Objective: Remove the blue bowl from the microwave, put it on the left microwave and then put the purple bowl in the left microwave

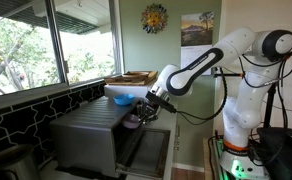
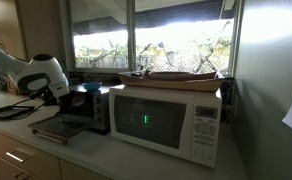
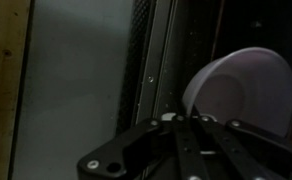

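The blue bowl [image 1: 120, 99] sits on top of the grey steel microwave [image 1: 86, 135], near its front edge; it also shows in an exterior view [image 2: 90, 88]. The microwave's drop-down door [image 1: 146, 150] hangs open. My gripper [image 1: 145, 108] is at the microwave's open front, shut on the rim of the purple bowl [image 1: 133, 121]. In the wrist view the lavender bowl [image 3: 248, 92] is tilted at the upper right, its edge between my dark fingers [image 3: 181, 122], with the microwave's dark frame behind it.
A white microwave [image 2: 166, 120] stands beside the grey microwave [image 2: 86, 110] on the counter. A wooden tray [image 1: 134, 77] lies on top of the white microwave. Windows run along the back wall. The robot's white base [image 1: 236, 120] stands beside the counter.
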You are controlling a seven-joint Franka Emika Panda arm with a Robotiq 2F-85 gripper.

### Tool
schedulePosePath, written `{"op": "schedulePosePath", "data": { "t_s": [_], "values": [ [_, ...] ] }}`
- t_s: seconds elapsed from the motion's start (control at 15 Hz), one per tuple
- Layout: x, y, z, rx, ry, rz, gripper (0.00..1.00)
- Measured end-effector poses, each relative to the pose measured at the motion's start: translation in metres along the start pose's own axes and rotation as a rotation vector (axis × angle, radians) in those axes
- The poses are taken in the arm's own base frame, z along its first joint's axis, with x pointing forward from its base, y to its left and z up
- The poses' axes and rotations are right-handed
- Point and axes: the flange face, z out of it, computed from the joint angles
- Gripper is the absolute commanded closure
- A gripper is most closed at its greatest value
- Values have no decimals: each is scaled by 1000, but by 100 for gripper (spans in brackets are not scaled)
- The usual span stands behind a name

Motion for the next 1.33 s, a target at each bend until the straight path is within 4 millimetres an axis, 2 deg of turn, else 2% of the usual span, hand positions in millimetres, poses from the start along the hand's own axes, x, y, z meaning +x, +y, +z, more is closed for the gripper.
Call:
{"op": "schedulePosePath", "data": {
  "t_s": [0.07,0.13,0.27,0.4,0.6,0.73,0.8,0.87,1.0,1.07,1.13,1.2,1.33],
  "values": [
    [-2,0,2,9,1,0,95],
    [-5,0,5,15,1,0,70],
    [-9,1,10,25,-1,1,67],
    [-13,1,13,33,-3,2,52],
    [-16,1,15,49,-5,2,43],
    [-17,1,15,64,-3,0,52],
    [-18,0,14,76,-1,-1,62],
    [-18,-1,13,88,1,-2,78],
    [-18,-3,10,111,4,-5,95],
    [-19,-3,9,119,4,-7,99],
    [-19,-4,8,126,4,-10,91],
    [-19,-5,8,132,3,-11,65],
    [-20,-5,7,142,2,-14,65]
  ]
}}
